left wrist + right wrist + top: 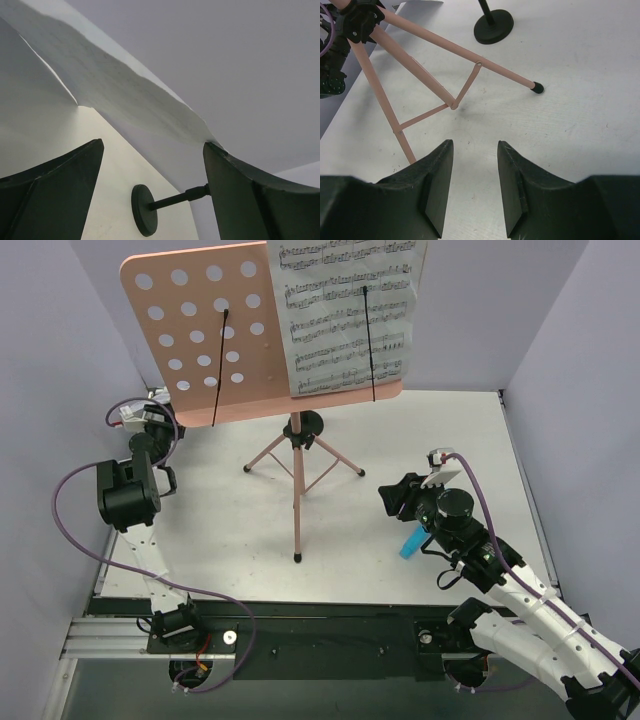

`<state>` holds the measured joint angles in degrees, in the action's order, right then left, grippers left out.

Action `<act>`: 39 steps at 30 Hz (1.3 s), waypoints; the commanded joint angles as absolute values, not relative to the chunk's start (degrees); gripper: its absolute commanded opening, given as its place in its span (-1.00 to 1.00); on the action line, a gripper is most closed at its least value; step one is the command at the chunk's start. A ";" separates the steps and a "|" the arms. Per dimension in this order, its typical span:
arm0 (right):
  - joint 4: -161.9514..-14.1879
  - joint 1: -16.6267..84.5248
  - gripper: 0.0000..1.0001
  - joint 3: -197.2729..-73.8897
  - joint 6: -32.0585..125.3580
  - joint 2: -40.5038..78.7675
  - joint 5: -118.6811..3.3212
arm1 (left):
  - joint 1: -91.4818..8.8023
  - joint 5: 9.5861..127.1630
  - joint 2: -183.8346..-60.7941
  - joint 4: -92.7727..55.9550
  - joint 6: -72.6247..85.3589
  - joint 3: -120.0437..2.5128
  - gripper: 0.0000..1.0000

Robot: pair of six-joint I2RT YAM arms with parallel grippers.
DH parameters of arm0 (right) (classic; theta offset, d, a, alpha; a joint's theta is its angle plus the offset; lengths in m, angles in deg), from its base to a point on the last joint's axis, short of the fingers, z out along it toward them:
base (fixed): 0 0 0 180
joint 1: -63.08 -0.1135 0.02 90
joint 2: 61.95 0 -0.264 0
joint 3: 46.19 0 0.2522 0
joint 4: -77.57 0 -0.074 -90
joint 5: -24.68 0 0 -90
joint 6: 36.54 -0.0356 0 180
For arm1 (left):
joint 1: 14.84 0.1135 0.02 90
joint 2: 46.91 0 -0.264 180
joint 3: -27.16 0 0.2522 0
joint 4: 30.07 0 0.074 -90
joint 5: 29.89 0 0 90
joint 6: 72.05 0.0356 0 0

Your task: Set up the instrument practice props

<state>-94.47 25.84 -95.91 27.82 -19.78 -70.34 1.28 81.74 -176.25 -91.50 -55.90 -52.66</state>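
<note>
The left end effector (pixel 153 145) is spread wide, with the sheet-music page (pixel 125 90) just ahead of it, unclamped. The page's edge should be pinched gently and left uncreased. The right end effector (pixel 475 145) is parted and empty.

White-linked, black-jointed left arm (pixel 128 495) and right arm (pixel 530 605), purple cables (pixel 57 510), dark right pincer (pixel 475 145).

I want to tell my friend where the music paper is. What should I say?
Find the big pink music-stand desk full of round holes. The white sheet-music page leans on its right half, with a thin black wire page-holder lying across it. It's the only thing there printed with lines of notes; the desk's left half is bare.
</note>
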 commanded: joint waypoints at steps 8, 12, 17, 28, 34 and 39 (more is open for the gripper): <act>-96.75 25.37 -0.27 -95.98 27.80 -19.15 -69.81 | 2.91 81.29 -171.19 -109.65 -58.25 -54.80 0.83; -96.75 25.37 -0.27 -96.16 27.71 -18.97 -69.63 | 3.18 81.12 -170.48 -109.73 -58.61 -54.45 0.83; -96.84 25.37 -0.27 -96.33 27.71 -18.97 -69.19 | 3.53 80.94 -169.96 -109.73 -58.78 -54.36 0.83; -96.75 25.37 -0.27 -96.42 27.71 -18.79 -68.84 | 3.97 81.12 -169.43 -109.73 -59.31 -54.01 0.83; -96.49 25.37 -0.27 -96.51 27.80 -18.88 -68.75 | 4.32 81.03 -168.99 -109.64 -59.57 -53.83 0.83; -96.23 25.37 -0.27 -96.42 27.62 -19.23 -68.66 | 4.41 81.03 -169.08 -109.64 -59.84 -53.66 0.83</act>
